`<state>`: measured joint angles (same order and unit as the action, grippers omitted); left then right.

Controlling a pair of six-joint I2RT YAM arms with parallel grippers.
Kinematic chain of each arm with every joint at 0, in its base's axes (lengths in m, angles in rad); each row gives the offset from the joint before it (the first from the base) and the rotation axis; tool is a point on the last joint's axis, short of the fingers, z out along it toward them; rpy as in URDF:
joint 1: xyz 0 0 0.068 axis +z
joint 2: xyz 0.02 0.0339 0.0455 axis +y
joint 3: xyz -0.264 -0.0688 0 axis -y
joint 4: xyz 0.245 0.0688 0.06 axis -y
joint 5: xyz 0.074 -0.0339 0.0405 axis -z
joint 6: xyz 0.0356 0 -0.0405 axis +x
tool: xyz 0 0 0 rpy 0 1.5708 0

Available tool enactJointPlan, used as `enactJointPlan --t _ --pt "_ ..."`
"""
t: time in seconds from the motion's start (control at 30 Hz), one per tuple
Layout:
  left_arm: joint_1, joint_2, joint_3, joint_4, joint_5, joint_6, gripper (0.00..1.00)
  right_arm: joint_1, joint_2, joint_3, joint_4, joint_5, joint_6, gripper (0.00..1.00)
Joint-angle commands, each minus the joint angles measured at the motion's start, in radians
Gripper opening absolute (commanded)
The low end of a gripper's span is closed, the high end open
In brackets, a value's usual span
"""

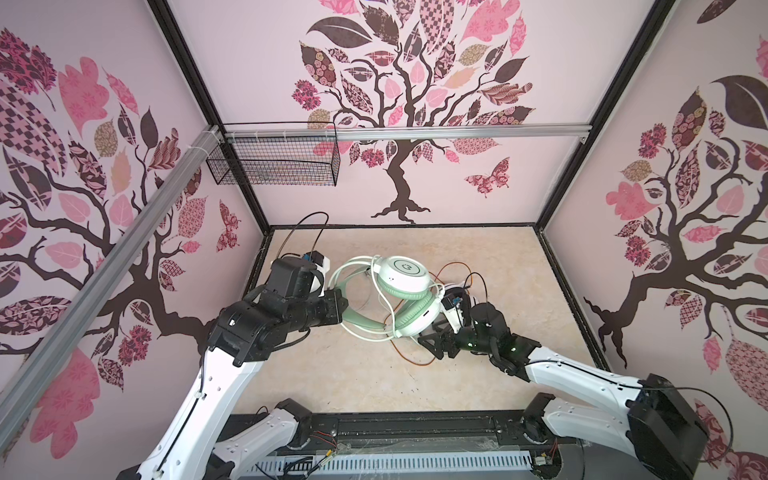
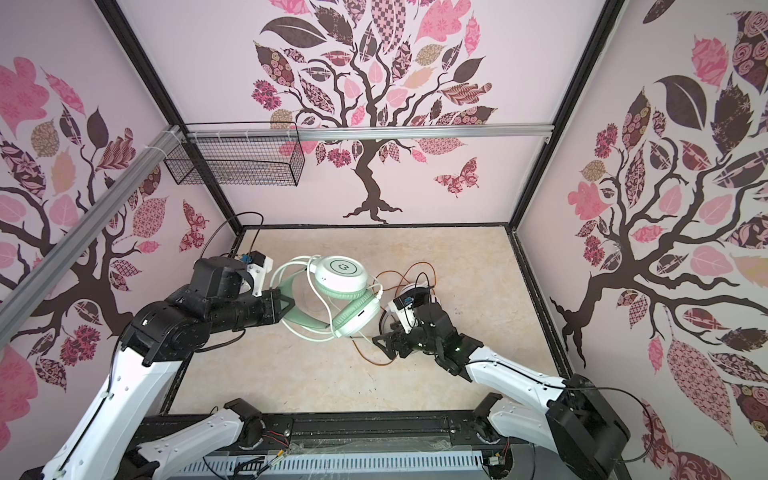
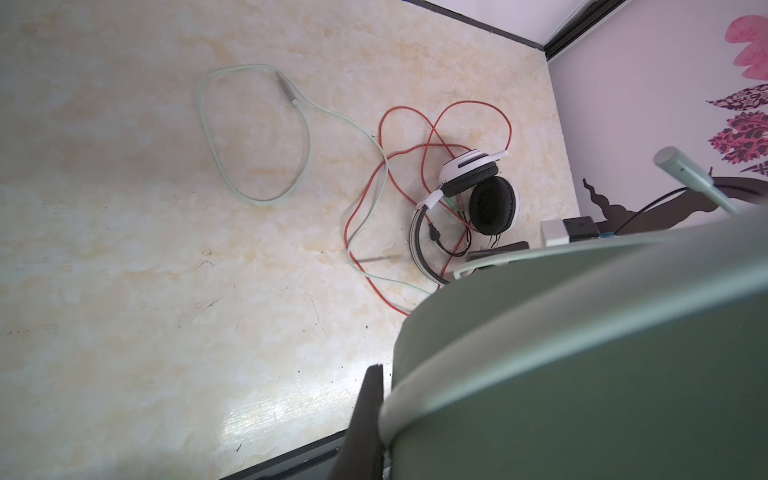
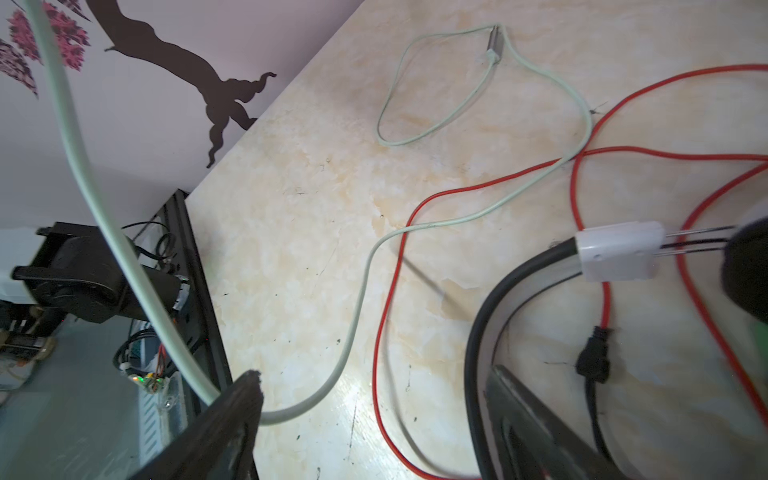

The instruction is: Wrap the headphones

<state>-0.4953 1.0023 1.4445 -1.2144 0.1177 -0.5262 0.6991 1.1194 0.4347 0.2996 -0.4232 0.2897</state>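
Marbled tabletop [image 1: 353,382], pink tree walls. The left gripper [image 1: 338,305] clamps the green headset [image 1: 405,274] by its band, holding it up near the white-and-black headset [image 3: 478,195] lying there. The right gripper [image 4: 374,374] gapes wide beside the green cable [image 4: 361,291], which crosses the red cable [image 4: 390,270]; winding could drag both together.

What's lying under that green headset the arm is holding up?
Its pale green cable and an orange-red cable on the table; the ear cups hide the spot directly beneath.

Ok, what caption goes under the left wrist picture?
Mint-green headset gripped up close, white-and-black headset and red cable tangled on the table.
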Motion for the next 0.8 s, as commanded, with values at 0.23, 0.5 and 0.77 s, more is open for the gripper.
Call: enactJointPlan --t 0.23,0.5,0.77 --pt "0.013 0.078 0.157 0.08 -0.009 0.032 0.0 0.0 0.006 -0.097 0.346 0.005 0.143 0.81" --pt "0.042 0.167 0.186 0.133 -0.026 0.064 0.0 0.001 0.105 -0.016 0.287 0.111 0.166 0.8" --pt "0.087 0.226 0.217 0.146 -0.029 0.087 0.0 0.001 0.373 0.18 0.316 0.175 0.359 0.75"
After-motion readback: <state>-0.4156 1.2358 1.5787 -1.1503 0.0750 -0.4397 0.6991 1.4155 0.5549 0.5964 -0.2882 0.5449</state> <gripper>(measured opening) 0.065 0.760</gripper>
